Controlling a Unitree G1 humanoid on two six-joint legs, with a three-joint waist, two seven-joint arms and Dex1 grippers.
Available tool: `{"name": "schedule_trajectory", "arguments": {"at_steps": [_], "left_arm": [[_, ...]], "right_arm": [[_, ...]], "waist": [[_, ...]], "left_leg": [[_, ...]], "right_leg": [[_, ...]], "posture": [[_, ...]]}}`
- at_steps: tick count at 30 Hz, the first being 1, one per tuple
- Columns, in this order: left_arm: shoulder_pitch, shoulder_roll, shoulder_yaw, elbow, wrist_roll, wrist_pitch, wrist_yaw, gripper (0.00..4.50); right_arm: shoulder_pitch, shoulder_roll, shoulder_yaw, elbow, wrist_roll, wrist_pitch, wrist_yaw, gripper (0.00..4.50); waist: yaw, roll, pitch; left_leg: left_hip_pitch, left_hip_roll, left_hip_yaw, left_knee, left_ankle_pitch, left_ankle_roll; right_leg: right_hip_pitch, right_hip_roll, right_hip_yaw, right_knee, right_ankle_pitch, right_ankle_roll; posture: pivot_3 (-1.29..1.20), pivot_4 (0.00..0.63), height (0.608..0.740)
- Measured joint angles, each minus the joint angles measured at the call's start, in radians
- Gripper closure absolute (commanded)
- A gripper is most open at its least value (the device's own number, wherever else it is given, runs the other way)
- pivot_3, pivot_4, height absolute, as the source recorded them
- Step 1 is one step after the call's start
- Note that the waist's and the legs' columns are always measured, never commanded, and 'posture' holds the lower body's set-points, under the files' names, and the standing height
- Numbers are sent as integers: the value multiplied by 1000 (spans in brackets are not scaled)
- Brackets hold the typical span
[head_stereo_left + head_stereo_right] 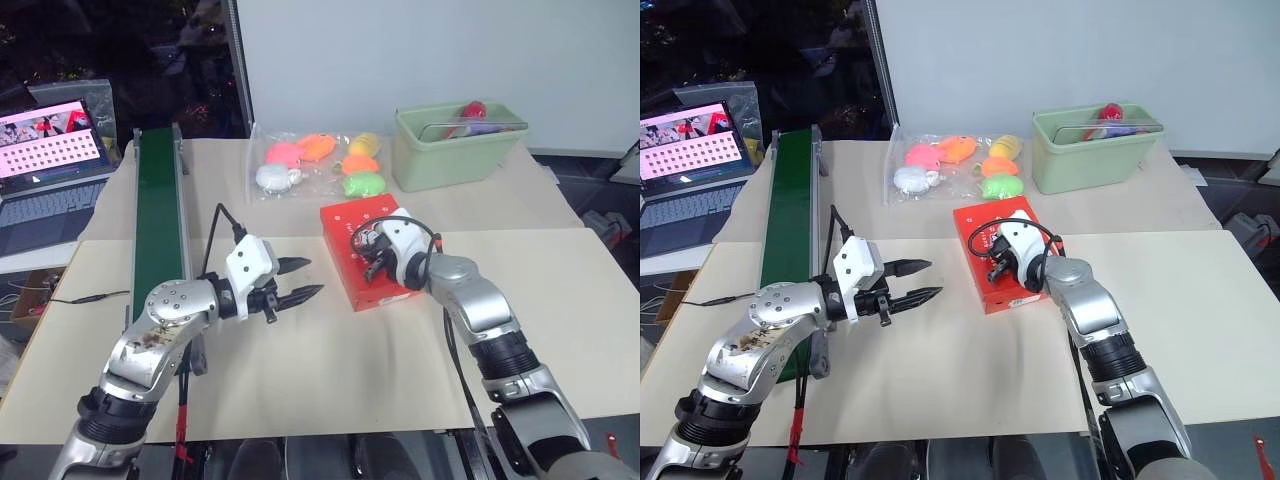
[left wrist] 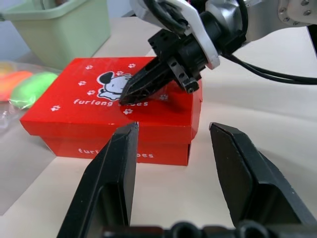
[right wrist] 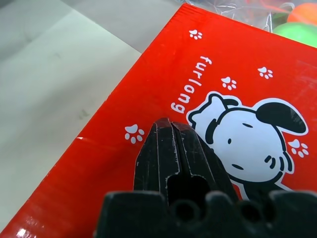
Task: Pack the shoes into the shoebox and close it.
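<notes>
The red shoebox (image 1: 345, 222) lies on the paper-covered table with its lid down; a white cartoon dog and paw prints are printed on the lid (image 3: 233, 64). My right gripper (image 1: 373, 263) is shut, and its joined fingertips (image 2: 128, 95) rest on the lid near the dog print. To the box's left, my left gripper (image 1: 308, 278) hovers open and empty above the table, pointing at the side of the shoebox (image 2: 99, 148). The shoes are out of view.
A pale green bin (image 1: 452, 152) stands behind the box at the back right. A clear bag of bright toys (image 1: 318, 163) lies behind the box. A green conveyor (image 1: 158, 215) runs along the left, with a laptop (image 1: 52, 170) beyond it.
</notes>
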Motion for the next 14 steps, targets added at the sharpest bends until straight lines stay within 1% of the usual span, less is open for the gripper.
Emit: {"name": "schedule_trajectory", "arguments": {"at_steps": [2,4,7,8,10,11,12,14], "left_arm": [[5,-16,26,0,-8,20,35,2039],[9,-40,56,0,-13,36,78,2039],[7,-105,115,5,-18,74,179,2039],[7,-129,142,8,-18,91,222,2039],[8,-147,175,12,-17,107,276,2039],[12,-180,208,12,-16,117,329,2039],[22,-197,227,11,-15,124,366,2039],[40,-210,245,15,-4,135,418,2039]], "right_arm": [[5,6,-48,-22,36,30,2,4461],[5,28,-139,-65,107,76,-4,4461],[-31,47,-333,-162,275,170,-35,4461],[-52,41,-413,-198,335,205,-46,4461],[-64,18,-505,-243,409,242,-64,4461],[-59,-3,-567,-255,451,264,-79,4461],[-43,-27,-602,-256,457,270,-91,4461],[4,-72,-630,-252,439,267,-113,4461]], "waist": [[1,0,0],[1,0,0],[4,0,0],[5,0,0],[7,0,0],[9,0,0],[10,0,0],[10,0,0]], "left_leg": [[-2,0,0,0,0,0],[-4,0,-1,0,0,0],[-5,0,-1,0,0,0],[-5,0,-2,0,0,0],[-4,0,-3,0,0,0],[-4,0,-3,0,0,0],[-4,0,-3,0,0,0],[-4,-1,-2,0,0,0]], "right_leg": [[-2,0,0,0,0,0],[-3,0,0,0,0,0],[-3,-1,-1,0,1,0],[-3,-1,-1,0,1,0],[-2,-1,-2,-1,1,0],[-1,-1,-2,-1,1,0],[-1,-1,-2,-1,1,0],[-2,-1,-2,-1,1,0]], "posture": [[0,150,729],[0,150,729],[0,150,729],[0,150,729],[0,150,729],[0,150,729],[0,150,729],[0,150,729]]}}
